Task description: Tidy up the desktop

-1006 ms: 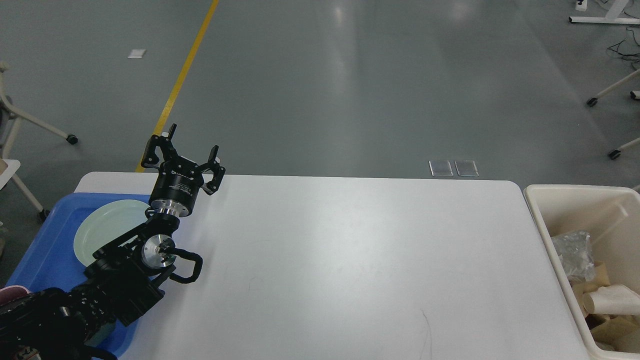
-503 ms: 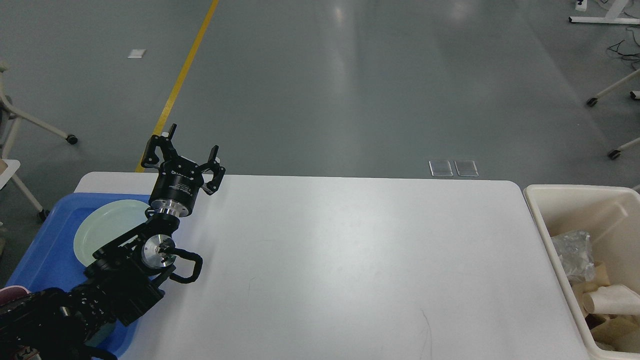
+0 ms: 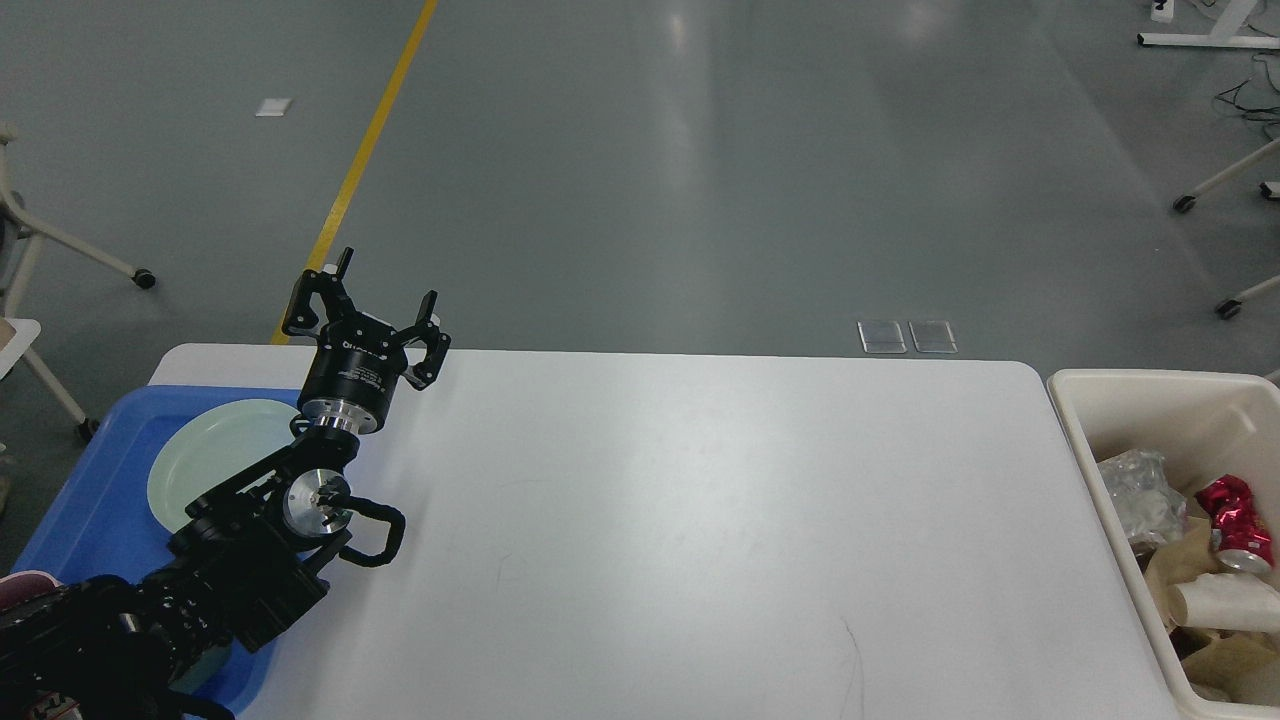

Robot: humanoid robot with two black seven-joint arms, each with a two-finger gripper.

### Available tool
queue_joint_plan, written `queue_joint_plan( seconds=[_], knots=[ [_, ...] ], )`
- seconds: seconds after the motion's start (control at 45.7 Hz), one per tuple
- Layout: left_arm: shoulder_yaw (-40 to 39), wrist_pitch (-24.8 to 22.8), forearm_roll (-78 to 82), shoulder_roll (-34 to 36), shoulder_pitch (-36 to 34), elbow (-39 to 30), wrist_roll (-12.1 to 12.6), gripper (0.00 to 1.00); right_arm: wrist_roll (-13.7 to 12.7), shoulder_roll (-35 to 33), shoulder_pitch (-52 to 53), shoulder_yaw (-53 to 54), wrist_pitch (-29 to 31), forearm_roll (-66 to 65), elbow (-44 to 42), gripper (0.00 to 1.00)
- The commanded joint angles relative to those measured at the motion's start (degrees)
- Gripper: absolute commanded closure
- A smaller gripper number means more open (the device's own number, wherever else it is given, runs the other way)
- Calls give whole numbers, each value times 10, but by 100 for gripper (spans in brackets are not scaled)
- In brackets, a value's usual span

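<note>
Desktop (image 3: 700, 520) | blue tray (image 3: 90, 500) left | bin (image 3: 1080, 420) right | left pincer (image 3: 385, 300) spread

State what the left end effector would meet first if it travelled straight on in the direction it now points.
The left end effector, open and empty, points up and away, past the desktop's far edge. Nothing shows in that line; the way looks free. From this one view depth is unclear, so it may eventually reach the grey floor beyond.

Glossy grey floor (image 3: 700, 180), yellow line (image 3: 365, 150), wheeled furniture legs (image 3: 1215, 185).
</note>
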Motion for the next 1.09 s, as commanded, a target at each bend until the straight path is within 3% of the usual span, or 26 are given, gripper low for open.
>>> queue_joint_plan(
  seconds=[0.0, 0.219, 0.569, 0.788, 1.072],
  knots=[
    [0, 0, 0, 0, 0, 0, -1, 3, 0, -17, 58, -63, 69, -5, 16, 0],
    [0, 0, 0, 0, 0, 0, -1, 3, 0, -14, 175, -188, 208, -6, 51, 0],
    [0, 0, 0, 0, 0, 0, 0, 3, -2, 2, 396, -246, 322, -35, 205, 0],
    [0, 0, 0, 0, 0, 0, 0, 3, -2, 65, 495, -215, 328, -34, 221, 0],
    [0, 0, 0, 0, 0, 0, 0, 3, -1, 80, 501, -23, 326, -35, 217, 0]
  ],
)
